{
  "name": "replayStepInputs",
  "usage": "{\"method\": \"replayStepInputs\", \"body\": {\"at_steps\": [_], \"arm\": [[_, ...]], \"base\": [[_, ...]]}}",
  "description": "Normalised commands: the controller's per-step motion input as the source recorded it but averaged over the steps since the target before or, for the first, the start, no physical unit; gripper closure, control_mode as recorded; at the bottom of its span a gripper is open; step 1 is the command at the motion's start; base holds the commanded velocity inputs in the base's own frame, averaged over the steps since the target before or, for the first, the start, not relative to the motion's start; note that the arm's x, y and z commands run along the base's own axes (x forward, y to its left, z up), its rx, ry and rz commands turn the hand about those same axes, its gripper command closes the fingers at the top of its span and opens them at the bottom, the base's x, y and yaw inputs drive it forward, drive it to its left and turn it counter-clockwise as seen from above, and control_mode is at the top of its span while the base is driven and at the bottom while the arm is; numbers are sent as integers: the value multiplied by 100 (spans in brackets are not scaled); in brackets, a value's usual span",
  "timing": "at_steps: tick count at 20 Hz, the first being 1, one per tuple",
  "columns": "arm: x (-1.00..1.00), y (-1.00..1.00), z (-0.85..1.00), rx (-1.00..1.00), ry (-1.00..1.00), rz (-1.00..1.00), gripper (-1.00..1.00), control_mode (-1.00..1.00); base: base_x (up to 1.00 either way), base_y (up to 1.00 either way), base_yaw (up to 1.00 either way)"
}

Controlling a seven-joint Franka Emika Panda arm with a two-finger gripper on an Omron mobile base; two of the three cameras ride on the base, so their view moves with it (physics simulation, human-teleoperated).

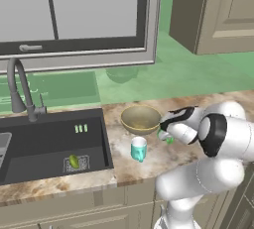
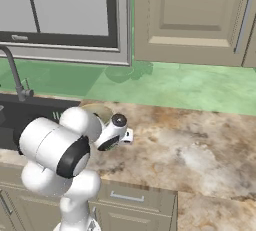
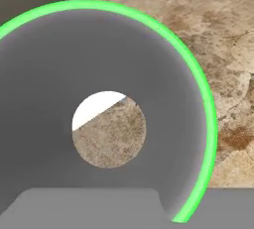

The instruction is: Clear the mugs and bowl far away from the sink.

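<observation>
The gripper (image 1: 164,133) is down over the green mug (image 1: 166,137) on the counter (image 2: 200,145), just right of the bowl (image 1: 140,119) — whether its jaws are pinching the mug or just spread around it, I cannot tell. From the hand, the green rim (image 3: 198,79) curves close around. The blue mug (image 1: 139,148) stands in front of the bowl, near the sink (image 1: 44,143).

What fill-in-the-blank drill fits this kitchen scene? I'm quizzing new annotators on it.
1. The teal mug stands on the counter in front of the tan ____.
2. The hand view looks straight down into the ____ mug.
3. The sink lies to the ____ of the bowl in the left base view.

Missing words: bowl; green; left
</observation>
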Motion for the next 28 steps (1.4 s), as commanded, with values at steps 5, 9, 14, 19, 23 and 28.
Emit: {"method": "replayStepInputs", "body": {"at_steps": [5, 9, 14, 19, 23, 28], "arm": [[-28, -4, -15, 14, 0, 0, 100, -100], [-46, -2, 2, 14, 0, -2, 100, -100], [-64, 0, 42, 6, 1, -6, 100, -100], [-39, 0, 98, 0, 28, -14, 100, -100], [-13, 0, 100, 0, 47, -14, 100, -100], [-16, 0, 100, 0, 53, -13, 100, -100]], "base": [[0, 0, 0], [0, 0, 0], [0, 0, 0], [0, 0, 0], [0, 0, 0], [0, 0, 0]]}}
